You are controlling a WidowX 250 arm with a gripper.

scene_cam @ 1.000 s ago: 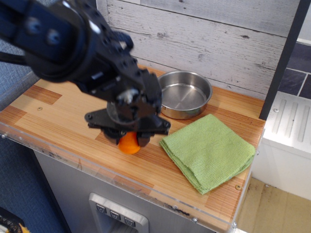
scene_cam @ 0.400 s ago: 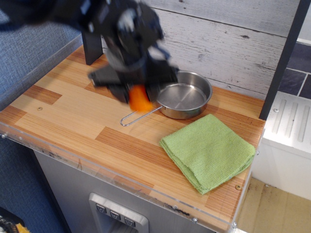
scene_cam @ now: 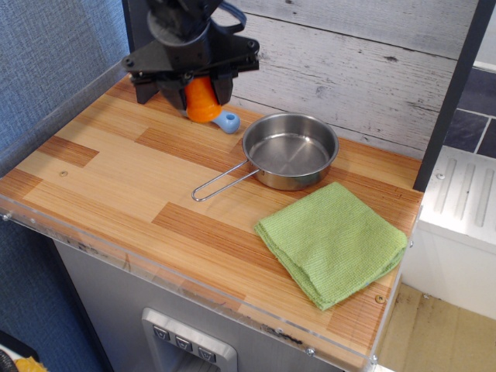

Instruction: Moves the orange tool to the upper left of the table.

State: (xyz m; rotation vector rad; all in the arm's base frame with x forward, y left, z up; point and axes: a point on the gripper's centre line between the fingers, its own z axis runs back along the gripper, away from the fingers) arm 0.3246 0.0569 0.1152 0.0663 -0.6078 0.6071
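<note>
The orange tool (scene_cam: pixel 202 101), a small bright orange cone with its wide end pointing down, hangs between the fingers of my black gripper (scene_cam: pixel 195 87). The gripper is shut on it and holds it over the far left part of the wooden table (scene_cam: pixel 116 178), close to the back wall. I cannot tell whether its lower end touches the wood. The tool's upper part is hidden by the fingers.
A blue handle end (scene_cam: pixel 228 120) of a scoop pokes out right behind the orange tool. A steel pan (scene_cam: pixel 290 150) with a wire handle stands at the back middle. A folded green cloth (scene_cam: pixel 332 242) lies front right. A blue wall panel borders the left side.
My gripper has carried the orange tool from the table's front middle up and back to the far left, near the wall. The pan's handle and the blue scoop end now show.
</note>
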